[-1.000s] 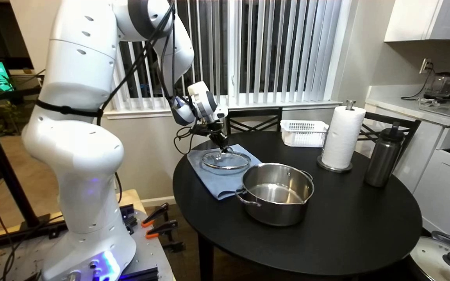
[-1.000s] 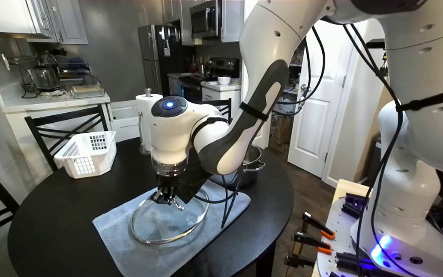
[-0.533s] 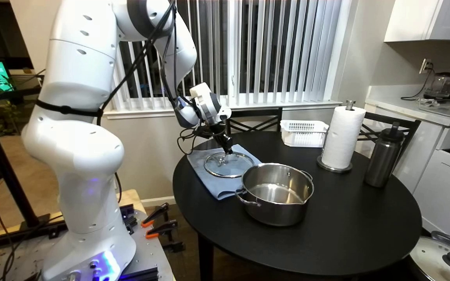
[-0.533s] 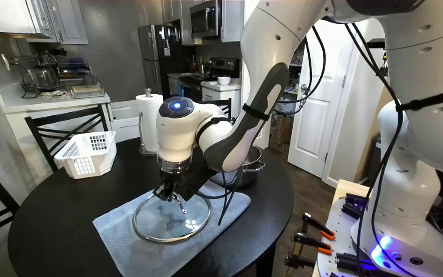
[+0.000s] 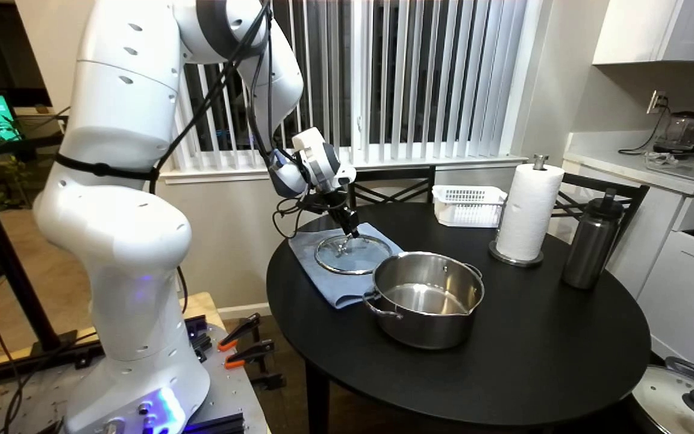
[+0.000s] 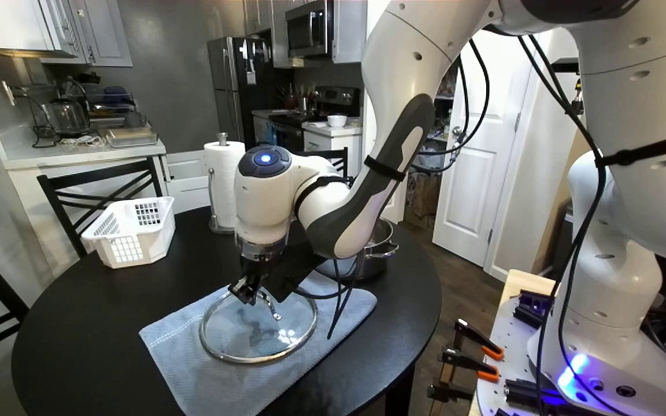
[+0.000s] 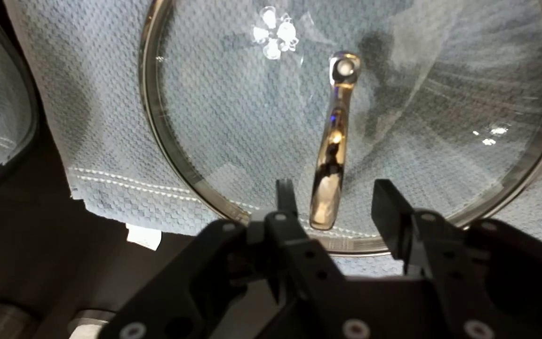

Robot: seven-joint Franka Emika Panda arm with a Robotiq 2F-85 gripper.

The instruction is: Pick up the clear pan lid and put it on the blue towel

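Note:
The clear pan lid [image 5: 360, 259] lies flat on the blue towel [image 5: 329, 286] in both exterior views, its glass [image 6: 252, 338] over the cloth [image 6: 185, 367]. In the wrist view its metal rim and bar-shaped shiny handle show above the glass [image 7: 233, 127], with the towel [image 7: 92, 113] beneath. My gripper [image 7: 333, 197] is open there. Its two dark fingers stand apart on either side of the handle's near end, with a gap on each side. In the exterior views the gripper [image 5: 350, 230] is low over the lid at its handle, also here [image 6: 245, 293].
A steel pot [image 5: 428, 325] stands right beside the towel on the black round table [image 5: 540, 361]. A white basket [image 5: 468, 208], a paper towel roll [image 5: 528, 211] and a steel bottle [image 5: 591, 247] stand farther along it. Cables [image 6: 341, 300] hang from the wrist near the towel.
One second ago the lid hung tilted just above the towel under the gripper. It has come down flat on the towel, the gripper has shifted slightly, and its fingers are now apart around the handle.

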